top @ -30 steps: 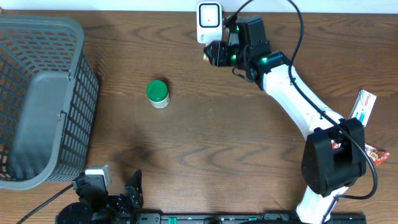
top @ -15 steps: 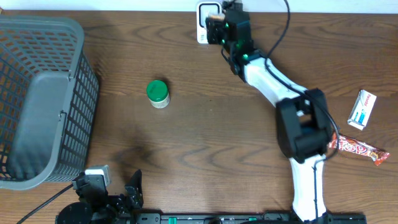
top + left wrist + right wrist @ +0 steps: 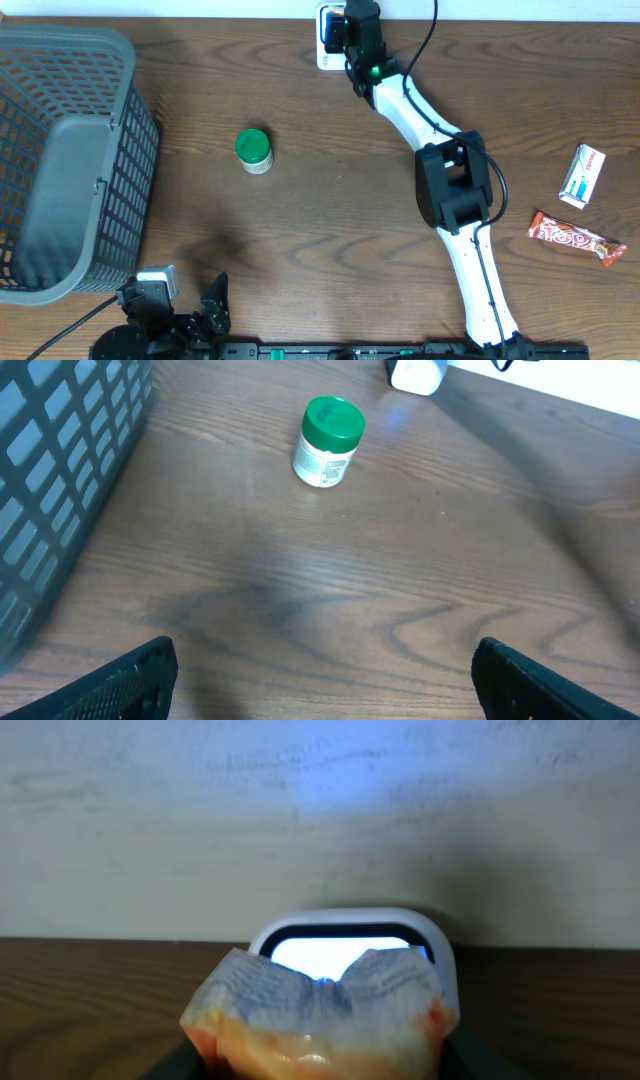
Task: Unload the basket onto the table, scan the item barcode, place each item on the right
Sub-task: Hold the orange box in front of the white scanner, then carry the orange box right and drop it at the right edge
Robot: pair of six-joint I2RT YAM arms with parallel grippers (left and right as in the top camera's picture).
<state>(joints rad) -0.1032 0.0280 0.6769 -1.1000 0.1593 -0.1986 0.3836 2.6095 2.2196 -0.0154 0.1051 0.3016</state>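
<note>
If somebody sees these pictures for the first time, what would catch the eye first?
The right arm reaches across the table to its far edge, where the right gripper holds a crinkled packet before the white scanner, whose window glows. Next come the green-lidded jar standing alone mid-table and the big gray basket at the left.

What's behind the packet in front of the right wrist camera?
The white scanner, its lit window showing above the packet. The window's lower part and the scanner's base are covered.
</note>
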